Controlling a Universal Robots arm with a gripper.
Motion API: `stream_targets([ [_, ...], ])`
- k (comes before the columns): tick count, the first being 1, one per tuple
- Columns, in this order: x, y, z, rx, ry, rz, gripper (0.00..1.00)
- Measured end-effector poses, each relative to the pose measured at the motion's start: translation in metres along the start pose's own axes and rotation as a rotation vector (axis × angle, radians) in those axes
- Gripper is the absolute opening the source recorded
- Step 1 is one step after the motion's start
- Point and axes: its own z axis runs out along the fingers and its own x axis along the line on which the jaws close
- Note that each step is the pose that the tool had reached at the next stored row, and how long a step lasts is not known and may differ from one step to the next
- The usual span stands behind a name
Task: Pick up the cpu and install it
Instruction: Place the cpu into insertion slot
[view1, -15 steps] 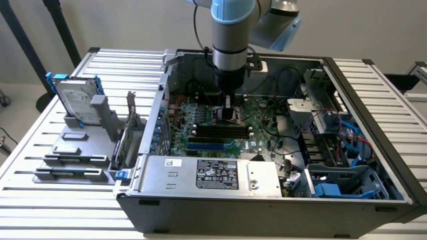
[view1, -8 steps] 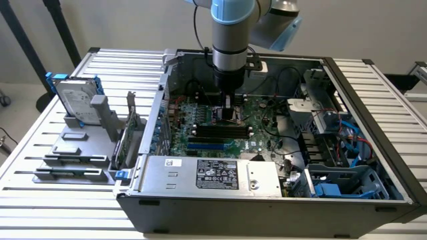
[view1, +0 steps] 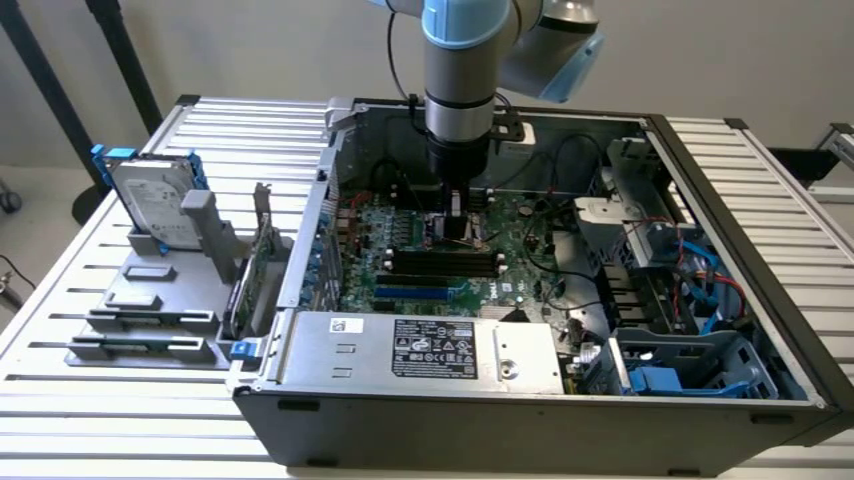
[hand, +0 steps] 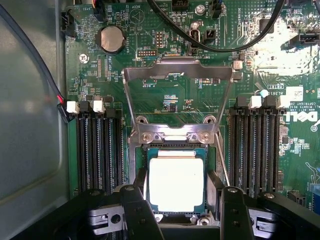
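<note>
— Where's the arm (view1: 465, 70)?

— It reaches straight down into the open case (view1: 534, 415), near the middle of the exterior view. The gripper (view1: 461, 232) is low over the green board (view1: 387, 215).

— And the cpu?

— The wrist view has it: the cpu (hand: 176, 184) lies flat, silver top up, squarely within the socket frame. The gripper straddles it, one side at each edge.

— Clamped on it or slack?

— I cannot tell. It sits very close on both sides, but contact is not clear.

— The socket cover?

— The metal load plate (hand: 177, 70) is swung up and away from the socket, hinged just beside the cpu.

— What else is on the board?

— Black memory slots (hand: 97, 150) flank the socket on both sides, and a coin cell (hand: 111, 39) sits well apart from it.

— Outside the case?

— At the exterior view's left, a hard drive (view1: 150, 195) with blue rails stands upright in a grey holder on the slatted table (view1: 134, 420). A silver power supply (view1: 427, 350) fills the case's near edge, lower centre.
</note>
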Motion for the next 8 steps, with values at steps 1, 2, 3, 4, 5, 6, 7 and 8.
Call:
stream_targets([
  [1,0.0000,0.0000,0.0001,-0.0001,0.0000,0.000,0.55],
  [2,0.0000,0.0000,0.0002,0.0000,0.0001,0.000,0.55],
  [3,0.0000,0.0000,0.0003,-0.0001,0.0001,0.000,0.55],
  [4,0.0000,0.0000,0.0004,-0.0001,0.0002,0.000,0.55],
  [5,0.0000,-0.0001,0.0005,-0.0001,0.0000,0.000,0.55],
  [6,0.0001,0.0000,0.0006,-0.0002,0.0006,0.000,0.55],
  [7,0.0004,0.0001,0.0012,-0.0010,0.0026,0.000,0.56],
  [8,0.0003,0.0001,0.0012,-0.0009,0.0018,0.000,0.56],
])
